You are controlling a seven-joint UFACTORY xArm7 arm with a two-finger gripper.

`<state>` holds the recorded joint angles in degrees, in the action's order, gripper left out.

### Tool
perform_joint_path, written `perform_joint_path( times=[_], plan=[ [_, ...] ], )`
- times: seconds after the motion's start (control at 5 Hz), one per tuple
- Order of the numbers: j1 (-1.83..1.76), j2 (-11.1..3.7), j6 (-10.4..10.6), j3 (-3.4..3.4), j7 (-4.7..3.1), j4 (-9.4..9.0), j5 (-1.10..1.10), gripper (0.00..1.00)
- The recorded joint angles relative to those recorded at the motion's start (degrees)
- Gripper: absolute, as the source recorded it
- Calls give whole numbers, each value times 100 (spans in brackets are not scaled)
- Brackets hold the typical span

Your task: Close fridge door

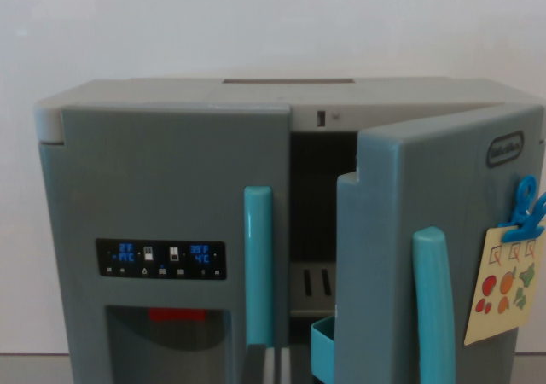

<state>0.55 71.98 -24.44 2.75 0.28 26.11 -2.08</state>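
Wrist view faces a grey toy fridge (171, 102) that fills most of the frame, standing against a plain white wall (256, 17). We begin at the wrist view's left, where the left door (162, 196) sits shut and flush with the cabinet. Set into it is a black control panel (160, 258) with small glowing blue readouts and white icons; the figures are too blurred for us to read. Below the panel is a recessed dispenser bay (166, 346) with a red bar (177, 314) at its top. Along that door's inner edge runs an upright teal handle (258, 264).

Moving to the middle, we see a dark gap showing the fridge interior (311, 222), with a pale slotted shelf (314, 283) low inside and a small latch fitting (322, 119) on the frame above.

Further toward the wrist view's right, the right door (426, 188) stands ajar, swung outward toward us. A teal bin (322, 348) shows on its inner side near the bottom, and a second teal handle (433, 303) rises on its front. An oval embossed logo (505, 148) in the upper corner appears to read Little Tikes, though it is faint. A blue clip (522, 206) holds a cream card (503, 288) printed with checkboxes and pictures of fruit and vegetables.

Our gripper's fingertips appear at the bottom centre of this view, close together.
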Motion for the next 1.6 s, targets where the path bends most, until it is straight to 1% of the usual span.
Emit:
perform_joint_path(
  times=[0.8, 1.0, 1.2, 1.4, 1.6],
  plan=[
    [3, 0, -2, -2, 0, 0, 0, 100],
    [11, -50, -2, -90, 0, 0, 0, 100],
    [11, -50, -2, -90, 0, 0, 0, 100],
    [11, -173, -2, -338, 0, 1, 0, 100],
    [11, -173, -2, -338, 0, 1, 0, 100]
  ],
)
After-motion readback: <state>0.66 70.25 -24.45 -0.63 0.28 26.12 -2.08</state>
